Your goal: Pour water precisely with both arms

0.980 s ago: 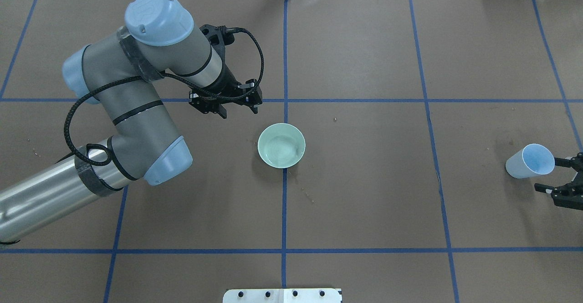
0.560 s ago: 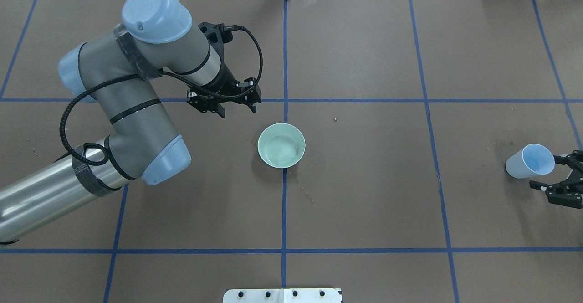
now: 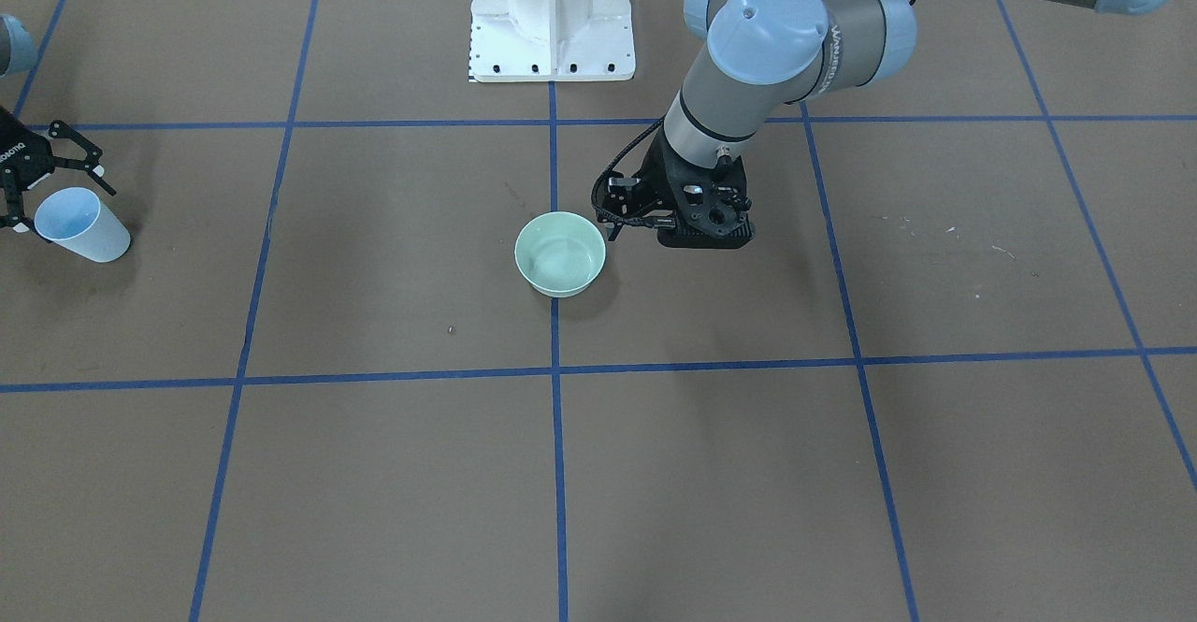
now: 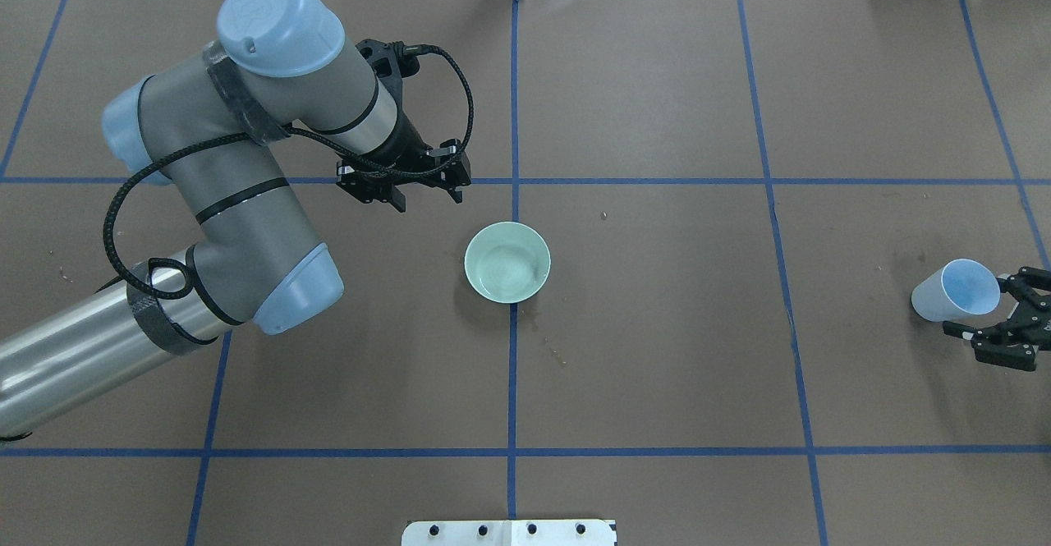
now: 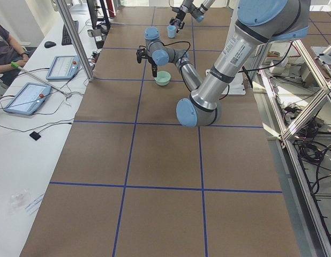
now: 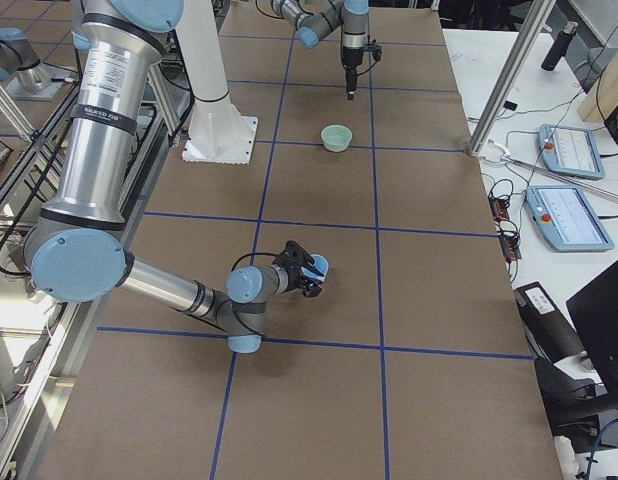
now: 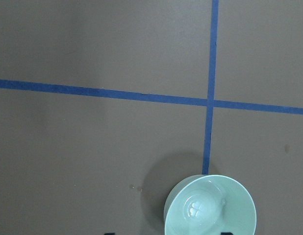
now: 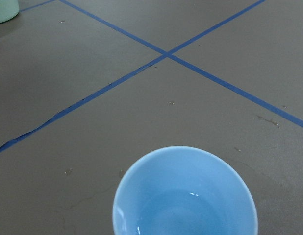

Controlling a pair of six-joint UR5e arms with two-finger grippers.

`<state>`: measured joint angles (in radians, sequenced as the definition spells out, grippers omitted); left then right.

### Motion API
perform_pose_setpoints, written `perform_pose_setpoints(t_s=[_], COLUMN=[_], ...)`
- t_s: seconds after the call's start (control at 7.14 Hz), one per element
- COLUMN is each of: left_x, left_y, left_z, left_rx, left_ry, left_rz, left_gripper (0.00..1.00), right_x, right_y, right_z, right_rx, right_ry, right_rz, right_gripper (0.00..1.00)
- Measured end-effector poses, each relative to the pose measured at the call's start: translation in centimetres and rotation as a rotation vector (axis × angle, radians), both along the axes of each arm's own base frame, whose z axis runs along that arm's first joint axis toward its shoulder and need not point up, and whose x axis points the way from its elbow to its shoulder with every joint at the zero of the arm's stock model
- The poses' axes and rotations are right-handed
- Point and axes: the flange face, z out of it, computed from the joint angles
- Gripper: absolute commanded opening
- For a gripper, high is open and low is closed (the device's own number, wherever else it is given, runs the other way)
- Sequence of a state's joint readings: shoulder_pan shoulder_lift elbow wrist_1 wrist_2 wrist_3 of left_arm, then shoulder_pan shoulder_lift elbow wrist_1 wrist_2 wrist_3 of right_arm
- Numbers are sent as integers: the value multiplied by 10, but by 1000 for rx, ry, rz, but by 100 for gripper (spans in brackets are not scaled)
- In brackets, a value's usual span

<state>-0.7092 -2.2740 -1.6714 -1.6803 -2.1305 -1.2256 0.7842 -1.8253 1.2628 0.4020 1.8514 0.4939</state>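
Right gripper (image 4: 977, 306) is held open just beside the cup (image 4: 952, 291) at the overhead view's right edge, water (image 8: 190, 208) glinting inside. Cup should be centred between the jaws and gripped gently, kept upright.

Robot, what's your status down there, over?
Left gripper open, above table beside bowl. Right gripper open at cup. Cup on table, a little water inside. Nothing seen between cup and bowl.

place: robotics lab | signs: blue-taped grid table (image 4: 657, 324), operator tablets (image 6: 567, 152), aluminium framing (image 6: 509, 78)
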Motion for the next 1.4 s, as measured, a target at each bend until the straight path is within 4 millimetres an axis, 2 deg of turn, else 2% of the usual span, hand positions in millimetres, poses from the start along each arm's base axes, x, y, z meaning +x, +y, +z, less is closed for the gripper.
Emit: perform_pose_setpoints(t_s=[0.7,1.12,1.4], left_x=[-9,-9,-10], left_y=[3,3,4], left_z=[-6,-4,0], left_rx=[-5,-8,-10], left_ry=[-13,-18,-21], left_rz=[-1,-1,-1], left_gripper=[78,78,78], right_x=[-7,-10,-11], right_y=[-7,-8,-8], right_z=[0,-1,1], right_rx=[1,7,7], right_ry=[-9,-15,-14], right_rz=[21,22,21], right_gripper=[97,90,77])
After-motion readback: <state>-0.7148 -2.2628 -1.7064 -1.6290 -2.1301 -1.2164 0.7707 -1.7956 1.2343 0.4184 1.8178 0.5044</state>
